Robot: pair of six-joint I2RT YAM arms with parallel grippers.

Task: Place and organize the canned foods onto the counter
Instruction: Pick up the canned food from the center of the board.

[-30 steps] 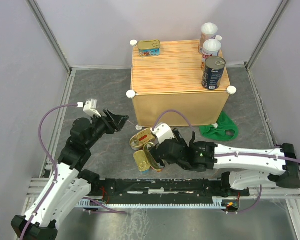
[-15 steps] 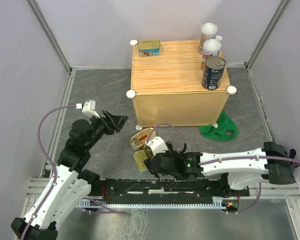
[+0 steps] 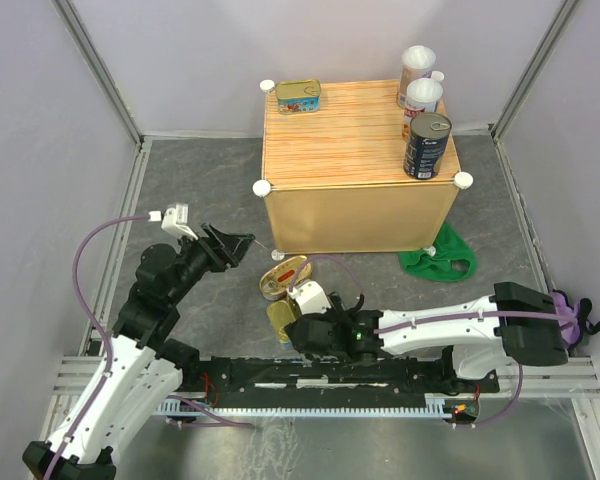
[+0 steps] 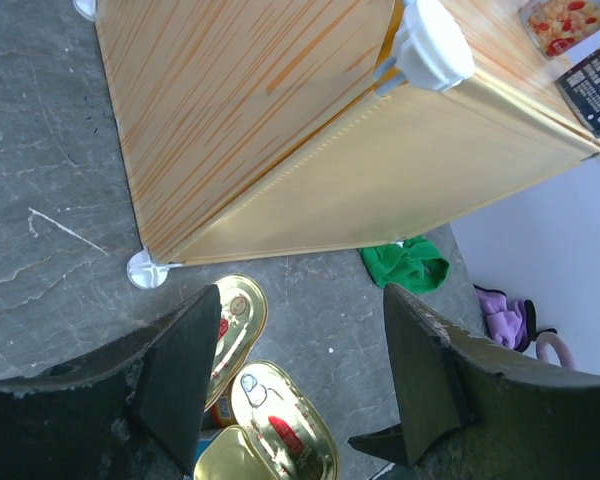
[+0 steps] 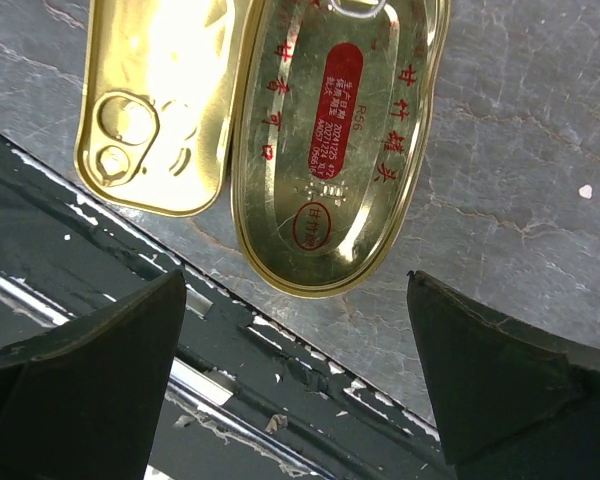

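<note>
Starting with the counter (image 3: pixel 350 130): already carries four cans, a rectangular gold-lidded tin (image 3: pixel 299 96) at its far left corner, two white-lidded cylinders (image 3: pixel 423 98) and a dark blue cylinder (image 3: pixel 426 145) along its right edge.

Then the right gripper (image 5: pixel 295 285): has pulled back from the counter's front face toward the near rail. Hovers now with fingers spread wide and empty, straight over an oval red-labelled tin (image 5: pixel 330 150), with a rectangular gold tin (image 5: pixel 160 100) touching that one's side. Looks lined up for a descent and pickup, not yet made.

Then the left gripper (image 4: pixel 302 310): waits off the counter's front left corner, jaws partly apart, nothing between them.

Last, a second oval tin (image 4: pixel 235 320): lies just beside the counter's front left foot. Makes three tins on the floor to lift.
</note>
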